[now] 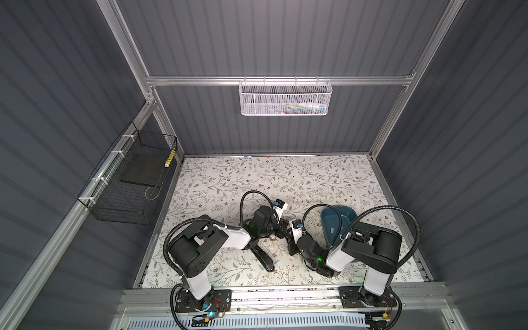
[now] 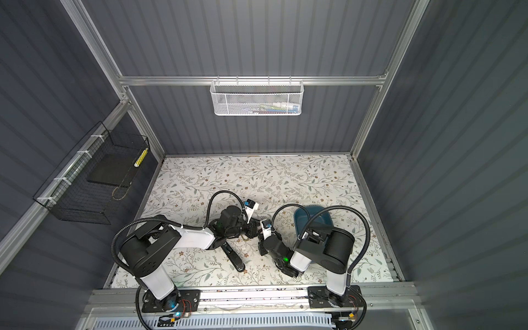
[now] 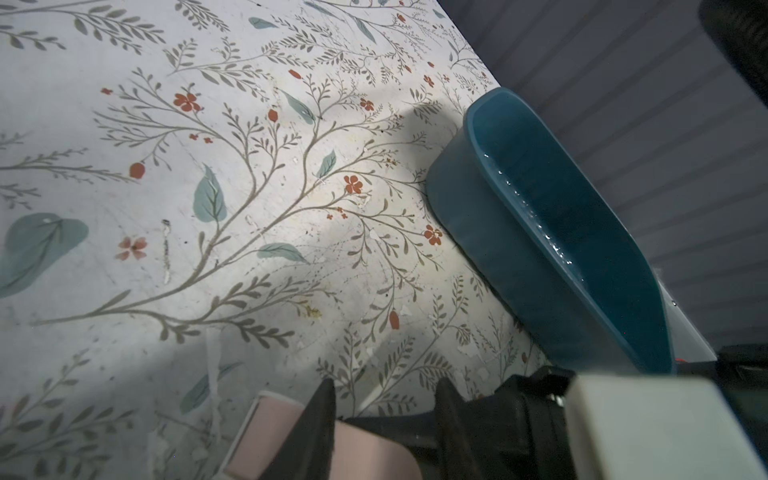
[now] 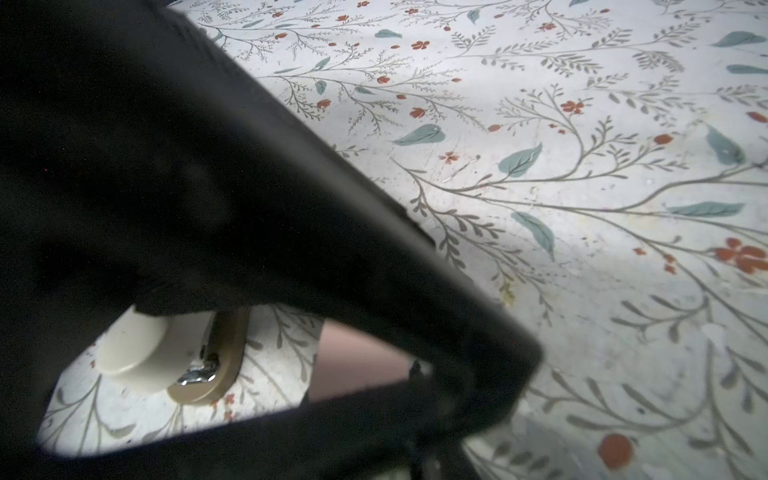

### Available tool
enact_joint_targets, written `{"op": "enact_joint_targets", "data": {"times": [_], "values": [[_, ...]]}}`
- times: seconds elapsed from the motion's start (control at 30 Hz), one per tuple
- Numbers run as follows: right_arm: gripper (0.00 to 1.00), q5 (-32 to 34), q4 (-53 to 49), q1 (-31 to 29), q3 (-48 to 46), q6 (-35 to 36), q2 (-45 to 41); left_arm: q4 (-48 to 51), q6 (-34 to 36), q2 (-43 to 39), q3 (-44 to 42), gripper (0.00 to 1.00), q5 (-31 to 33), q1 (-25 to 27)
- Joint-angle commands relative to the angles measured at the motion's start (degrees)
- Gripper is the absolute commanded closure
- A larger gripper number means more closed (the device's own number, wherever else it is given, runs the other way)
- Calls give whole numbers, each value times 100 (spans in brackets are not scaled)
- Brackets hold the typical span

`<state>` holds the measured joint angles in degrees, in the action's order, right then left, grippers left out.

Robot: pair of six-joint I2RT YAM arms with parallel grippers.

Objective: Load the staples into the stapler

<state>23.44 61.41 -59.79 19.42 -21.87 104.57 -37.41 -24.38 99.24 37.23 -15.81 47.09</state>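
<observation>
Though outside right wrist view, blue bin (image 1: 331, 223) overhead.

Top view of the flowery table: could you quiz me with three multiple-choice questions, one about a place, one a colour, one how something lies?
1. Where does the white mesh basket hang? A) on the back rail B) on the left wall C) on a robot arm
2. What colour is the tub? A) red B) teal blue C) yellow
3. How is the black stapler placed? A) lying on the table B) standing on end C) lifted in the air
Answers: 1 A, it hooks over the rail; 2 B, teal in both top views; 3 A, it lies flat there.
</observation>
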Motion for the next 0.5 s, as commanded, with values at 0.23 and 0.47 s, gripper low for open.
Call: {"op": "enact_joint_targets", "data": {"times": [0.23,0.47], "values": [[61,-298,-314,-57,-569,-19,-539,-45,-84,195,-275,61,239,173],[56,-199,-617,-58,-933,8,-1561,-58,-97,184,-348,68,392,200]]}}
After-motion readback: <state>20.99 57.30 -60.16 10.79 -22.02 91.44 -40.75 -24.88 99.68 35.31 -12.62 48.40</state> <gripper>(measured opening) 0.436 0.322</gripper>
